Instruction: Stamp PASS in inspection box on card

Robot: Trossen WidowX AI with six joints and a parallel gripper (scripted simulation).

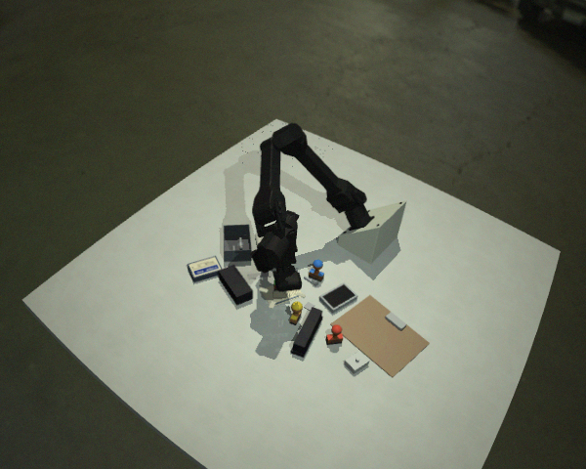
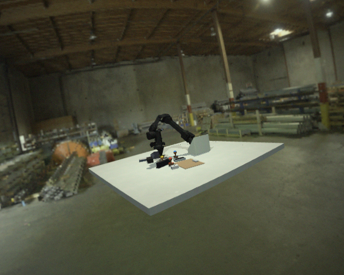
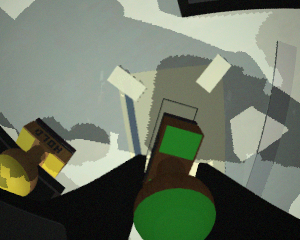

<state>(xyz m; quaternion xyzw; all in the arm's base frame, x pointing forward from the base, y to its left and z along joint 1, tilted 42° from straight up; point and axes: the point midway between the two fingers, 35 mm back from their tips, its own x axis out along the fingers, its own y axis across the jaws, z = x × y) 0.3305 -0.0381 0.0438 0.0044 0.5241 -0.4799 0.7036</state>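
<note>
The jaws [image 1: 286, 293] are pinching a stamp with a green knob and a brown base [image 3: 174, 207], a green patch showing on the base's upper face. They are holding it over a pale card [image 3: 190, 100], where a thin outlined box [image 3: 180, 103] is showing partly from behind the stamp's base. Two cream strips are lying across the card's far corners. Whether the stamp's underside is touching the card cannot be told, and its lettering is not readable.

A yellow-knobbed stamp [image 1: 296, 312] [image 3: 27, 162], its base reading HOLD, is standing near the card, just beside a long black block [image 1: 307, 331] [image 2: 162, 162]. A red-knobbed stamp [image 1: 335, 334] [image 2: 170, 161] is standing on the block's other side, near a brown board [image 1: 376, 338] [image 2: 188, 164]. A blue-knobbed stamp [image 1: 316, 270] [image 2: 175, 153] is standing near a dark pad in a pale frame [image 1: 339, 297] [image 2: 179, 158].

A small white block [image 1: 356, 362] [image 2: 174, 167] is sitting beside the board. Across the card, a second black block [image 1: 235, 284] is lying between it and a flat blue-and-cream case [image 1: 204, 268], with a dark open tray [image 1: 237, 259] nearby. The white tabletop [image 1: 409, 413] [image 2: 154, 189] is carrying everything, including a pale wedge-shaped stand [image 1: 376, 233] [image 2: 199, 145].
</note>
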